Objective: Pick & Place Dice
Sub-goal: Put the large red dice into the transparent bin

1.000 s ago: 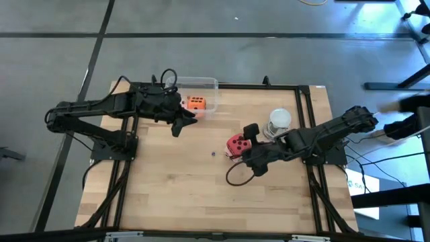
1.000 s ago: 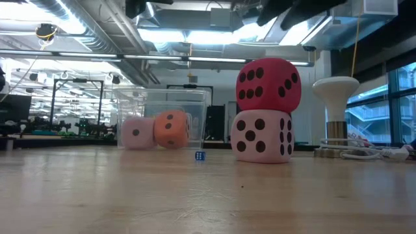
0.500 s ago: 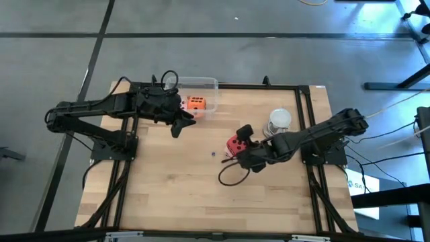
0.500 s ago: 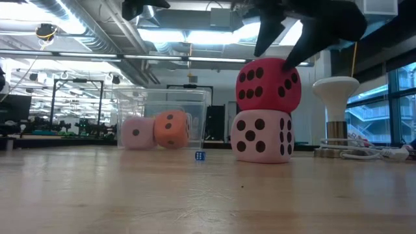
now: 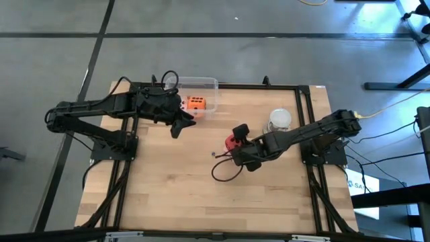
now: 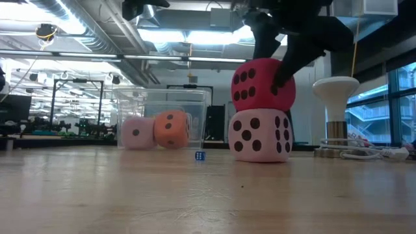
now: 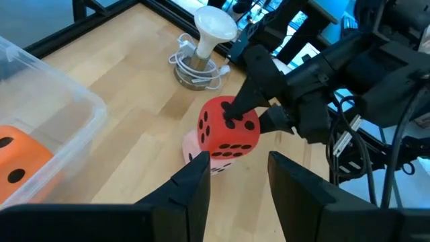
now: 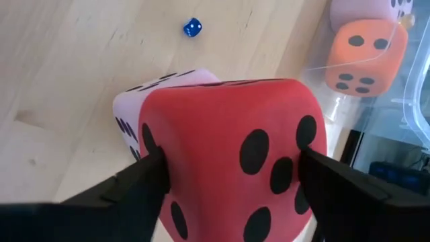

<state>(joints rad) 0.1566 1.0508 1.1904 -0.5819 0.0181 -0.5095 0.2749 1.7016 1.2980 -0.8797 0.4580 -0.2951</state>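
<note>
A red die (image 6: 262, 83) sits stacked on a pale pink die (image 6: 259, 135) at mid-table. My right gripper (image 5: 236, 139) reaches in from the right and straddles the red die (image 8: 232, 154), closing on it. A pink die (image 6: 138, 133) and an orange die (image 6: 172, 129) lie in the clear tub (image 5: 201, 94) at the far edge. My left gripper (image 5: 180, 125) hangs open beside the tub, touching nothing; in its wrist view its fingers frame the red die (image 7: 228, 128) from a distance. My right gripper has the red die between its two fingers, one finger (image 8: 138, 191) and the other (image 8: 346, 191) at opposite side faces (image 8: 158, 154). It comes from above, slanting in from the table's right. The die stays upright, its underside resting on the pale pink die (image 8: 127, 107).
A tiny blue die (image 6: 200, 155) lies on the wood left of the stack. A white mushroom-shaped stand (image 6: 335, 97) with coiled cable sits to the right of the stack. A black cable loops in the air near my right arm (image 5: 225, 171). Bare wood spreads along the near side.
My right gripper has moved toward the table's left and come down over the red die, its fingers closing in on the die's sides. The red die has turned a little and both stacked dice have shifted slightly toward the left.
</note>
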